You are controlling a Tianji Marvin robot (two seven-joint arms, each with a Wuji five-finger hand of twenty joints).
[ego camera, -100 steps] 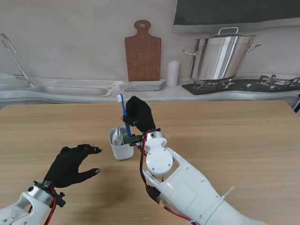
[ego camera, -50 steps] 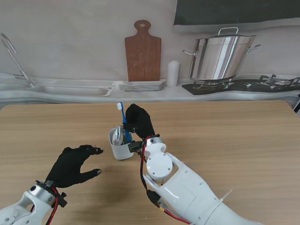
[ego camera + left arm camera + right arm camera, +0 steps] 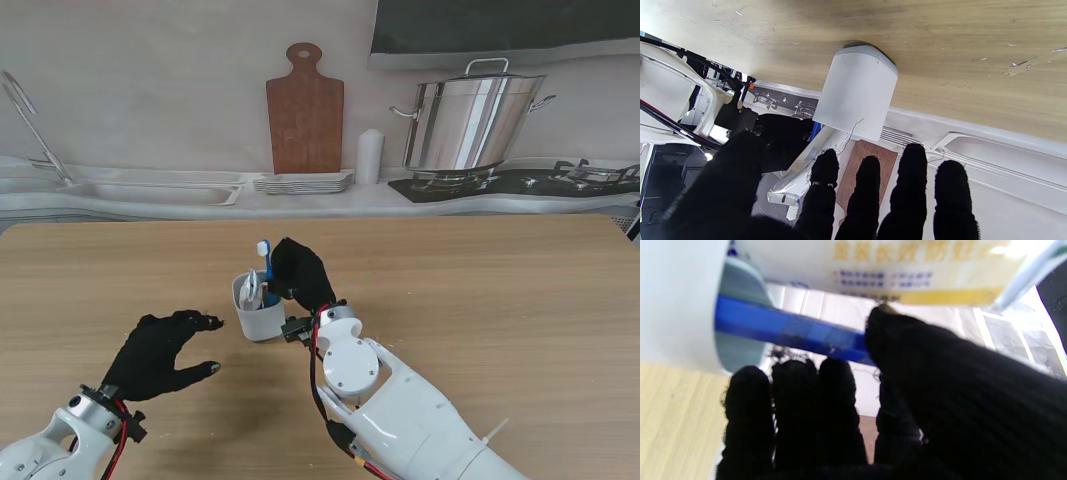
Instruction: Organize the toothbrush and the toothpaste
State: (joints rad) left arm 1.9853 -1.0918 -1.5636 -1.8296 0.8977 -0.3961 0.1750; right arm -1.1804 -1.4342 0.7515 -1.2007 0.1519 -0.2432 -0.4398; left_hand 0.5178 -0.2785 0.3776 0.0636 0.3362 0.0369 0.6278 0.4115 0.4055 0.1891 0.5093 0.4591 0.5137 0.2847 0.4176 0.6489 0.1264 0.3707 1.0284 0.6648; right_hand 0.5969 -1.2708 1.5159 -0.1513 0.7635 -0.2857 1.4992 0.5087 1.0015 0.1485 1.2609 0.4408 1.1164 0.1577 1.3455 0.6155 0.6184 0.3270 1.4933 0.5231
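Observation:
A white cup stands on the wooden table near its middle. A silvery toothpaste tube leans inside it. My right hand is shut on a blue toothbrush whose handle goes down into the cup, bristles up. In the right wrist view the blue toothbrush handle enters the cup beside the toothpaste tube. My left hand hovers open, nearer to me and to the left of the cup. The left wrist view shows the cup beyond the left hand's fingertips.
A counter runs behind the table with a sink, a wooden cutting board, stacked plates, a white canister and a steel pot on a stove. My right forearm crosses the near table.
My right hand has lowered the toothbrush deeper into the cup; its head now stands much lower. The left hand has barely shifted.

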